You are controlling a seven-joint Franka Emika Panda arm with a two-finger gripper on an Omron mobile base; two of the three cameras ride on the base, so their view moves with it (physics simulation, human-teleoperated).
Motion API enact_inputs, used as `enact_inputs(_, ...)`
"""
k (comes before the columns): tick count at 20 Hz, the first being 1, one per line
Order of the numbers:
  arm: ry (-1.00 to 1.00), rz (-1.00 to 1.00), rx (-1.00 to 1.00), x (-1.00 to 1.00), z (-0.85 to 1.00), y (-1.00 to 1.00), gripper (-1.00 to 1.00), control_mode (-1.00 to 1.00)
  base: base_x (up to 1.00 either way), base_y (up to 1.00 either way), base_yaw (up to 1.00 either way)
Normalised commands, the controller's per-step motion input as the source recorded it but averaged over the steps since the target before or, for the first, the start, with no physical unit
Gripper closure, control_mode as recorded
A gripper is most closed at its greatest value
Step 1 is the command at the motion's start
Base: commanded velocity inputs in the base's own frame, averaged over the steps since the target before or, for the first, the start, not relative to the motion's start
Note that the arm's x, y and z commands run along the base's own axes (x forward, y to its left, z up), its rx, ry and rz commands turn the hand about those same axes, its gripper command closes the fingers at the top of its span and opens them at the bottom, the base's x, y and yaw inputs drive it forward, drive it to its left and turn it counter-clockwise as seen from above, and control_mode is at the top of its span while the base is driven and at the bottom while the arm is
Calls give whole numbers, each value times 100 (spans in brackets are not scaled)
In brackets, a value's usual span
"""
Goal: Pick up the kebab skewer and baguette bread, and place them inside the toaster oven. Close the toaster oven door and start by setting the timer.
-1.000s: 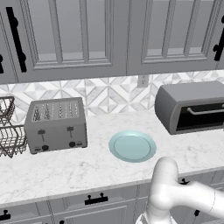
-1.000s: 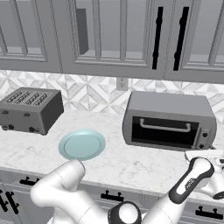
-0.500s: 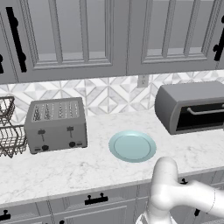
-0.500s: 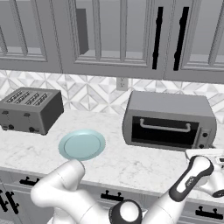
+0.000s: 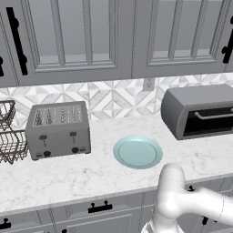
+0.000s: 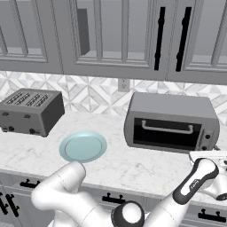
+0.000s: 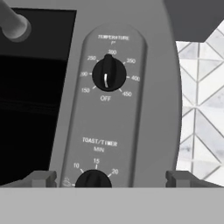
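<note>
A bare teal plate [image 6: 83,146] lies on the marble counter [image 6: 133,166] left of the toaster oven [image 6: 170,121], its glass door [image 6: 166,134] closed, while the wide-open end effector [image 7: 107,179] faces the oven's right-hand control panel, fingertips [image 7: 40,178] flanking the timer knob [image 7: 92,179].

Matt grey metal, black glass, veined marble

The toaster oven [image 6: 170,122] has a matt dark grey shell, a glossy black glass door [image 6: 165,134] and a smooth silver bar handle [image 6: 167,128]; its knobs [image 7: 109,74] look like black plastic. The toaster [image 5: 58,129] is brushed lighter grey. The plate [image 5: 137,152] is smooth teal with a soft sheen. The surface [image 5: 82,172] is polished white marble, and the cabinets [image 5: 73,41] are matt grey.
</note>
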Motion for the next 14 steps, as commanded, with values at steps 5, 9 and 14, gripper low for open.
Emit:
enact_inputs(5, -3, -1, 0, 0, 0, 0, -100, -100, 0, 0, 0)
enact_inputs(9, -2, -2, 0, 0, 0, 0, -100, -100, 0, 0, 0)
enact_inputs(14, 0, -2, 0, -2, 0, 0, -100, -100, 0, 0, 0)
